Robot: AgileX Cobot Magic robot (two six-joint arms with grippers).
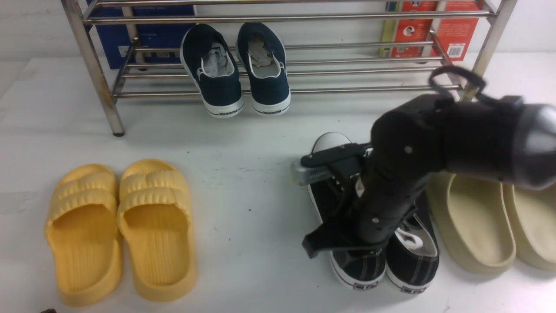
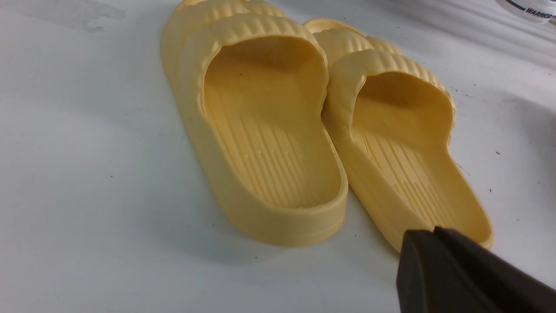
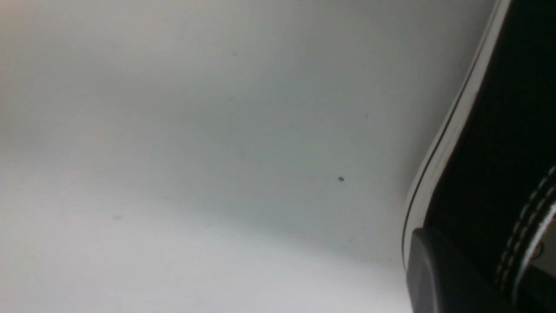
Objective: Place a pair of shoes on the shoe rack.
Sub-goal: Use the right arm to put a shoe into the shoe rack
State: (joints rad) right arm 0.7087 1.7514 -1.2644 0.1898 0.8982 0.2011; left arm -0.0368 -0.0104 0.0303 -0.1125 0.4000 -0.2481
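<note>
A white table (image 1: 243, 174) is carrying the scene, with the steel shoe rack (image 1: 347, 18) standing along its far side and navy slip-ons (image 1: 217, 74) lying across its lowest bars. The pair of shoes (image 1: 360, 265) is sitting on the table in front of the rack, between the yellow slides (image 1: 156, 226) and the beige slides (image 1: 478, 217). The right gripper (image 1: 343, 226) is hanging over the pair, its jaws hidden. The left gripper (image 2: 438, 265) is hovering near the yellow slides, and its jaws are nearly shut.

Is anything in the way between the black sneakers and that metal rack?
Nothing visible lies between the black sneakers and the shoe rack. Navy slip-ons fill part of its bottom shelf, further left.
</note>
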